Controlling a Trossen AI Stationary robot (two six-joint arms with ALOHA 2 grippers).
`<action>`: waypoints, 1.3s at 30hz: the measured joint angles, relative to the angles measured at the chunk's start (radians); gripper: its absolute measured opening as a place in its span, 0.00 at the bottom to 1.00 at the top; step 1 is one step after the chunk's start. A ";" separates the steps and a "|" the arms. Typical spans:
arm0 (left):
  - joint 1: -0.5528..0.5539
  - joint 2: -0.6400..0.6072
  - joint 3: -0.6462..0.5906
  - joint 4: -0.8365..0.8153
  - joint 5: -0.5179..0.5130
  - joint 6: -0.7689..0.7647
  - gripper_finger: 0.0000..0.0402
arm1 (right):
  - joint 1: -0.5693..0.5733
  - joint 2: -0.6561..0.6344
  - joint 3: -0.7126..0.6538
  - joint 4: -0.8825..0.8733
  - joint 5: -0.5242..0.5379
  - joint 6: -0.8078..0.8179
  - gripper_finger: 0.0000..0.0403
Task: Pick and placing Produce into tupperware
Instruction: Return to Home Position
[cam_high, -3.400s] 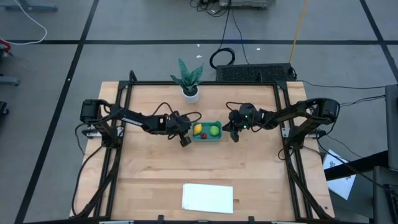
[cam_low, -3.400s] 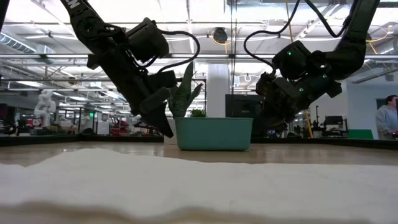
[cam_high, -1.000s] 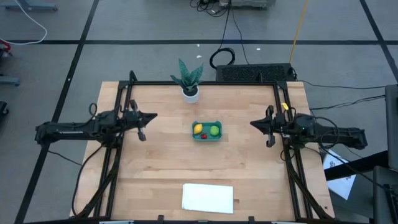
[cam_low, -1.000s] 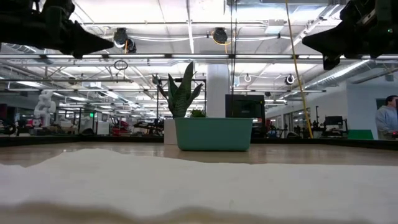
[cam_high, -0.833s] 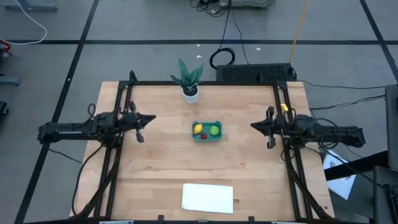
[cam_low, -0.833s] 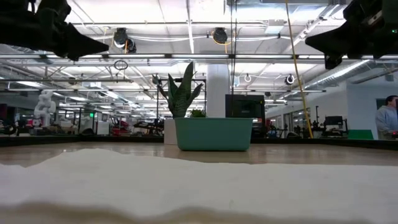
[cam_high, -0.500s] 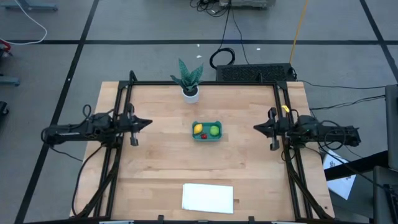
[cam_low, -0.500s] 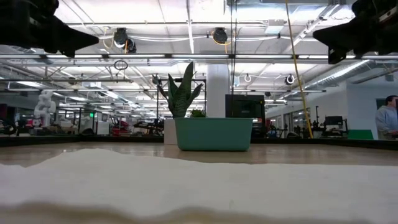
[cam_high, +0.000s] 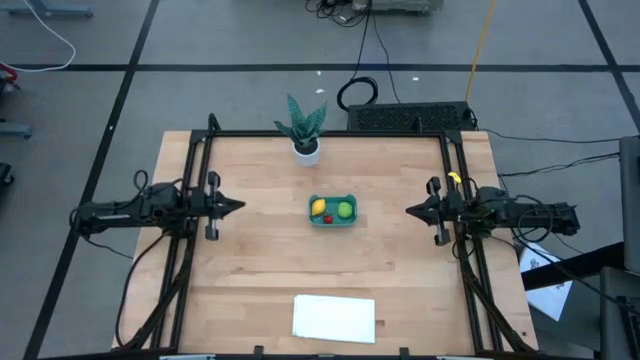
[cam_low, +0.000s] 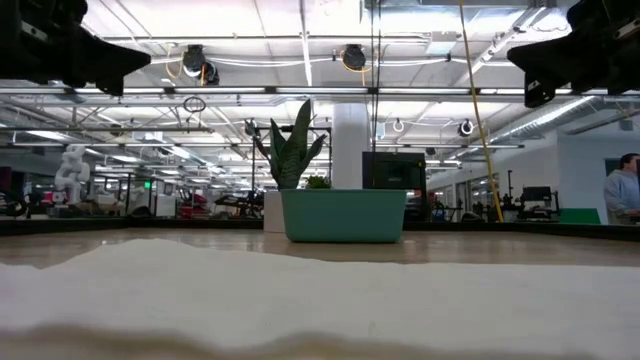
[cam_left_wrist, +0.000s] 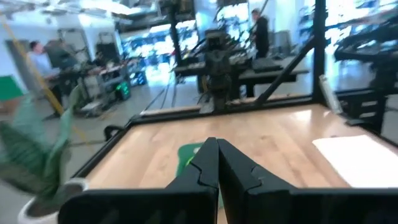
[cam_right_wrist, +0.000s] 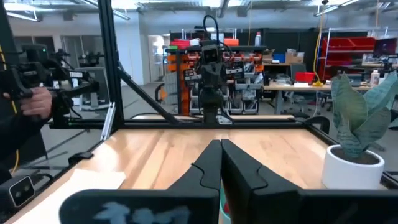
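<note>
The teal tupperware (cam_high: 332, 211) stands on its base at the table's middle, seen side-on in the low view (cam_low: 344, 216). Inside it lie the yellow lemon (cam_high: 318, 208), the lime-green ball (cam_high: 345, 209) and the small red strawberry (cam_high: 327, 217). My left gripper (cam_high: 238, 205) hovers above the table's left side, shut and pointing at the tupperware, holding nothing (cam_left_wrist: 212, 144). My right gripper (cam_high: 410, 211) hovers above the right side, also shut and holding nothing (cam_right_wrist: 219, 144). From the left wrist view, the tupperware (cam_left_wrist: 186, 154) peeks out behind the fingers.
A potted plant (cam_high: 305, 128) stands near the table's far edge. A flat white sheet (cam_high: 334, 317) lies by the near edge and fills the foreground of the low view (cam_low: 300, 290). Black frame rails (cam_high: 190, 250) run along both sides. People show in the room beyond (cam_low: 622, 195).
Both arms have drawn back a little from the middle. My left gripper has moved toward the table's left edge; my right gripper has shifted slightly toward the right edge. Both stayed shut. The tupperware and the produce have kept still.
</note>
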 joint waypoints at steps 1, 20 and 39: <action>0.000 0.000 -0.013 0.023 0.016 0.001 0.00 | 0.000 0.000 0.000 0.001 0.000 0.002 0.00; 0.000 0.002 -0.128 0.111 0.058 -0.027 0.00 | -0.001 0.000 -0.006 -0.015 -0.051 -0.002 0.00; 0.000 0.005 -0.128 0.117 0.061 -0.037 0.00 | -0.001 0.000 -0.035 0.043 -0.051 0.003 0.00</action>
